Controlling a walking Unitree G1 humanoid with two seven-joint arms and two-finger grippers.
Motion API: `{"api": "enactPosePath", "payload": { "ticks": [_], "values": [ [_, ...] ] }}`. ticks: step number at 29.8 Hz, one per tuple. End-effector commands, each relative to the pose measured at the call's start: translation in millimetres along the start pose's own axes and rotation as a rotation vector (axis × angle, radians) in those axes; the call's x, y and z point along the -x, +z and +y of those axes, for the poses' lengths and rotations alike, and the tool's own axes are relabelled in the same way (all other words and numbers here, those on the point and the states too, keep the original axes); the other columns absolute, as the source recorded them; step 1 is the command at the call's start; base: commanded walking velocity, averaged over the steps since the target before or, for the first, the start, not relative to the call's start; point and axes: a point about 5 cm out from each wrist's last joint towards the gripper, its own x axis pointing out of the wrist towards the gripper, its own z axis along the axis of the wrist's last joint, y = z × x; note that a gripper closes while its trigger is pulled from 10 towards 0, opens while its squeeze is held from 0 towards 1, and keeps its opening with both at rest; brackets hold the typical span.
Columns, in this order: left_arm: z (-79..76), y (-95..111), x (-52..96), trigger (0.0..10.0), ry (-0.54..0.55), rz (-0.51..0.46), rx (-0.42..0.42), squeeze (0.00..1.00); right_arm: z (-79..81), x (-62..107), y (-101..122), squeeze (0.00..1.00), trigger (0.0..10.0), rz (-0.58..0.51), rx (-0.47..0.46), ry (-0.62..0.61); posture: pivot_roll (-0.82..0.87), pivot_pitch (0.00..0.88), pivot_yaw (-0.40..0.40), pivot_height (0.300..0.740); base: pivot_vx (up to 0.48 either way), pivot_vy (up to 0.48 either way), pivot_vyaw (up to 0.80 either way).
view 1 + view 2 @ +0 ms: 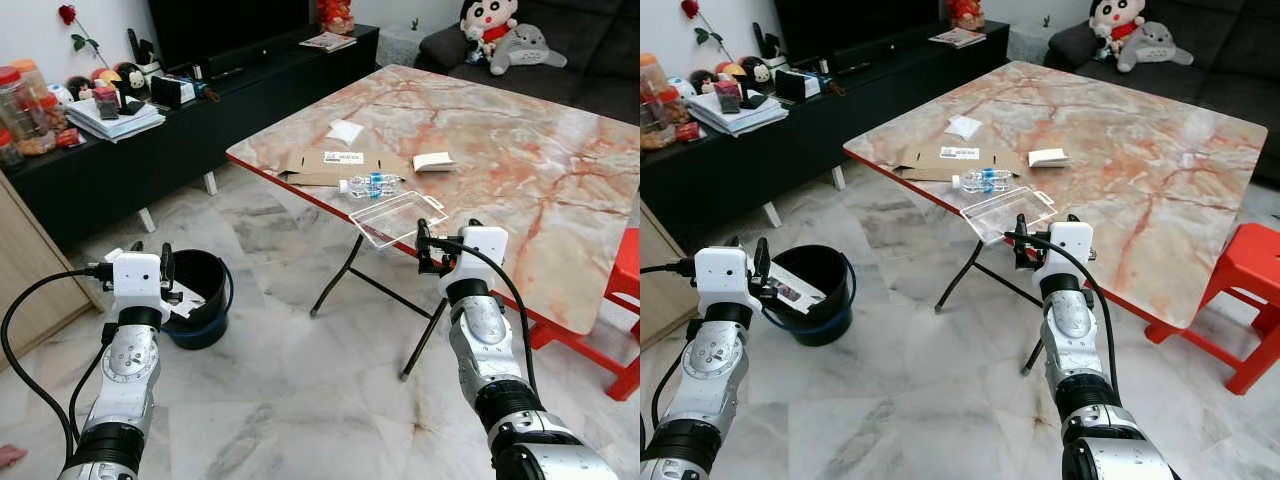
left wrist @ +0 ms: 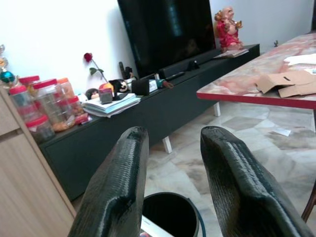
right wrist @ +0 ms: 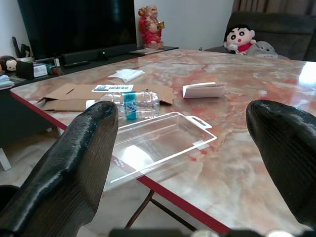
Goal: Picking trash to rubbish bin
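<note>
Your surroundings: pale marbled tile floor; red-edged marble-top folding table at right; long black TV cabinet far left under a dark television; grey sofa far right; red stool near right.

We are in a home living room. Beyond our left pincer a long black TV cabinet carries a dark television, snack jars, stacked papers and figurines. Ahead of our right pincer stands a folding marble-patterned surface, with a dark sofa holding plush toys past it. Polished marble floor tiles lie underfoot.
</note>
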Motion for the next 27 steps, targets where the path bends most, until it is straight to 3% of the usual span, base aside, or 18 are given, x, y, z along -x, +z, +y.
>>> {"api": "enactPosePath", "payload": {
  "ticks": [1, 18, 27],
  "values": [
    [-0.9, 0.1, 0.7, 10.0, -0.004, 0.005, 0.008, 0.00, 2.2, -1.5, 2.1, 0.00, 10.0, -0.002, 0.000, 0.013, -0.05, 0.000, -0.002, 0.740, 0.000, 0.000, -0.80],
    [-1.7, 0.4, -2.4, 10.0, -0.015, 0.009, 0.008, 0.00, 5.6, -1.2, 1.0, 0.00, 10.0, 0.002, 0.000, 0.019, -0.06, 0.000, 0.011, 0.740, 0.000, 0.000, -0.80],
    [-2.8, -0.9, -1.6, 10.0, -0.017, 0.015, 0.005, 0.00, 6.8, -0.9, 0.4, 0.00, 10.0, 0.003, 0.000, 0.022, -0.05, 0.000, 0.012, 0.740, 0.000, -0.301, -0.80]
  ]
}}
